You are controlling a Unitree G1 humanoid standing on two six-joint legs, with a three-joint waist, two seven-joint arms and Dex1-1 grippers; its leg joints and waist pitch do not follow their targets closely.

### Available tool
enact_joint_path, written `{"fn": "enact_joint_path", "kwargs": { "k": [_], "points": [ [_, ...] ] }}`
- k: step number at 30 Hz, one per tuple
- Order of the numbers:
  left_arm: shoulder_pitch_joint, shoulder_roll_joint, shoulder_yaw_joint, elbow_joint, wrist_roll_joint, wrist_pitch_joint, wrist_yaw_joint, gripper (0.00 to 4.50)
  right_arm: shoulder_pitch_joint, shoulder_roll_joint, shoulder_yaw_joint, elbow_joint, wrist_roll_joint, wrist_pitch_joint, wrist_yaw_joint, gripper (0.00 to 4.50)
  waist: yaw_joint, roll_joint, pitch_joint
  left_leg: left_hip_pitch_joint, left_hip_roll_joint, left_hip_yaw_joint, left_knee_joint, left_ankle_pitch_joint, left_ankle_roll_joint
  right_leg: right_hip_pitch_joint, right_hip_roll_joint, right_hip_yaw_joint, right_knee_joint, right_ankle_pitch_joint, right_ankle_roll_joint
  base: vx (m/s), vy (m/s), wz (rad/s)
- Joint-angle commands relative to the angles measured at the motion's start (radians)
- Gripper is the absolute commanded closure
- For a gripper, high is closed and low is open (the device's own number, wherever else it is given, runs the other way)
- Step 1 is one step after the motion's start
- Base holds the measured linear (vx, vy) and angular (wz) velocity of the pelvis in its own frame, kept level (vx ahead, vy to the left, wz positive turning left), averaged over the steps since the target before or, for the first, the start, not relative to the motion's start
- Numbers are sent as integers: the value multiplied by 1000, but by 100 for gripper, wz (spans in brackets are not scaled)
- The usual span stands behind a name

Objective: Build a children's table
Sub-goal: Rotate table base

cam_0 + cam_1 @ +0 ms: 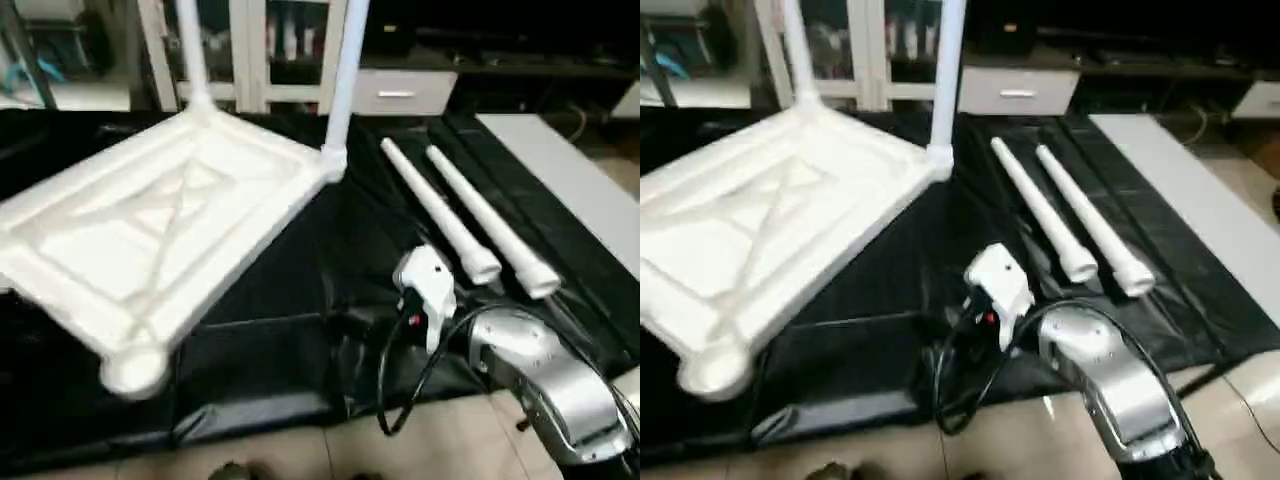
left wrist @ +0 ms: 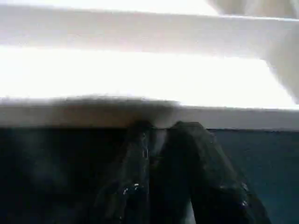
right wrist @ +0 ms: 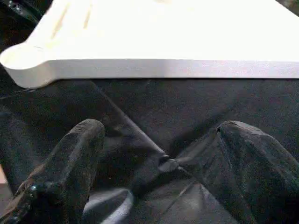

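Tabletop (image 1: 150, 240) upside down, two legs fitted | left gripper (image 2: 161, 135) pinching its rim | right gripper (image 3: 159, 163) spread wide, holding nothing | two loose legs (image 1: 470, 225) beside

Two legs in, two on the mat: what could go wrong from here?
The top lies tilted, its near corner raised, with the left hand pinching only its rim; it could slip or drop. The two standing legs may work loose if it rocks. The open right hand hovers over the mat, close to the loose legs.
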Motion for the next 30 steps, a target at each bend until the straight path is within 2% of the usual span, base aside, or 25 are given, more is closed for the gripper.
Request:
{"fn": "enact_joint_path", "kwargs": {
  "k": [1,2,3,4,5,6,7,8,9,10,11,14,15,16,17,18,19,20,21,22,23,24,25,27,30],
  "points": [
    [21,13,-26,-162,-57,68,-36,326,0,-11,-11,-4,6,-1,5,28,25,51,-27,-33,77,12,-234,-938,-133,64,17,-2,98,-334,-94,-89,-1,4],
    [21,13,-26,-162,-57,68,-36,326,0,-11,-11,-4,6,-1,5,28,25,51,-27,-33,77,12,-234,-938,-133,64,17,-2,98,-334,-94,-73,-52,21],
    [24,8,-36,-200,-66,85,-36,326,0,-10,-10,-4,5,-1,5,28,49,24,-29,-6,54,63,-218,-809,-125,24,13,36,89,-431,-83,0,0,0],
    [27,-6,-61,-282,-81,125,-31,326,0,-8,-6,-3,4,-1,4,28,27,-21,-6,153,-8,9,78,-525,-87,-138,-127,78,-178,-954,-44,50,-84,26],
    [23,-18,-76,-316,-80,140,-21,326,1,-7,-4,-2,3,-1,3,28,18,-15,-11,49,-46,-94,109,-106,-8,-23,-165,150,-161,-1028,-74,105,-12,-7],
    [15,-39,-100,-368,-77,167,-3,326,3,-5,-1,-3,2,-1,3,28,37,-13,-14,12,-39,-110,80,-79,-16,39,-160,159,-130,-953,-77,105,-12,-7],
    [2,-62,-119,-395,-67,181,18,326,5,-5,1,-3,1,-1,3,28,44,8,-12,71,11,-98,3,-226,-54,1,-96,98,-92,-772,-85,0,0,0],
    [2,-62,-119,-395,-67,181,18,326,5,-5,1,-3,1,-1,3,28,33,21,-20,91,31,-92,-39,-375,-79,-17,-32,81,-50,-590,-100,-117,11,27],
    [-23,-105,-142,-415,-45,188,58,326,9,-4,3,-3,-1,-2,1,28,10,42,-25,75,58,-95,-85,-576,-101,-1,5,58,-3,-270,-136,-117,11,27],
    [-40,-133,-157,-431,-31,196,87,326,11,-4,4,-2,-2,-2,1,28,3,47,-24,69,64,-83,-104,-659,-94,10,3,45,6,-153,-155,-91,27,18],
    [-65,-174,-173,-432,-16,196,128,326,14,-4,4,-2,-2,-2,0,28,0,43,-11,79,51,-58,-105,-716,-87,0,-4,45,-24,-255,-146,-51,11,23],
    [-123,-271,-219,-432,16,192,215,326,19,-3,4,-3,-2,0,-6,28,-3,38,5,110,39,-37,-99,-804,-88,-10,-6,12,-84,-543,-66,-48,-3,16],
    [-132,-286,-227,-437,18,202,232,326,18,-4,4,-3,-2,0,-7,28,-3,32,-3,99,43,-41,-107,-800,-69,24,-7,-14,-90,-577,-21,-51,-13,7],
    [-146,-307,-238,-429,32,192,253,326,19,-2,3,-5,-1,2,-10,28,17,55,-8,25,78,-32,-178,-854,-61,96,3,-22,47,-395,-40,-112,-29,2],
    [-155,-322,-247,-422,45,183,269,326,20,-1,2,-7,0,4,-11,28,92,58,-16,-53,87,5,-217,-897,-50,131,9,-7,149,-186,-34,-94,-79,14],
    [-164,-335,-256,-421,52,186,282,326,20,-1,0,-9,0,5,-12,28,84,48,-16,-18,76,29,-211,-828,-55,95,9,29,151,-252,-33,-94,-79,14],
    [-179,-362,-269,-418,69,178,306,326,23,0,-5,-12,2,7,-15,28,58,-20,-24,104,28,-25,11,-359,-44,-25,-133,123,-101,-872,-11,49,-155,13],
    [-179,-362,-269,-418,69,178,306,326,23,0,-5,-12,2,7,-15,28,58,-20,-24,104,28,-25,11,-359,-44,-25,-133,123,-101,-872,-11,85,-140,-3],
    [-201,-402,-281,-408,90,164,339,326,27,0,-9,-16,3,9,-18,28,74,-29,-35,40,35,-41,-14,-96,-10,37,-129,142,-84,-805,-21,85,-140,-3],
    [-214,-427,-289,-399,107,152,363,326,29,1,-12,-17,5,11,-20,28,85,-11,-50,40,49,-24,-48,-25,-20,29,-76,108,-43,-540,-43,26,-89,6],
    [-221,-438,-293,-394,115,147,375,326,30,2,-13,-18,6,13,-21,28,77,2,-44,42,47,-14,-59,-159,-35,14,-51,96,-37,-455,-80,-48,-70,16],
    [-228,-452,-300,-389,119,144,386,326,32,2,-15,-21,9,16,-22,28,71,5,-38,44,49,-12,-65,-259,-52,7,-52,95,-43,-501,-93,-48,-70,16],
    [-237,-464,-311,-380,129,135,398,326,35,1,-15,-24,11,18,-22,28,64,6,-40,31,51,-20,-72,-348,-82,15,-50,92,-39,-537,-97,0,0,0],
    [-269,-501,-340,-339,150,104,426,326,49,1,-17,-33,19,26,-22,28,61,5,-50,24,53,-23,-78,-337,-89,24,-44,85,-31,-429,-96,0,0,0],
    [-303,-536,-361,-289,182,65,453,326,63,9,-23,-43,37,38,-23,28,48,5,-65,6,52,-21,-73,-190,-68,38,-32,71,-6,-128,-129,0,0,0]
  ]
}}
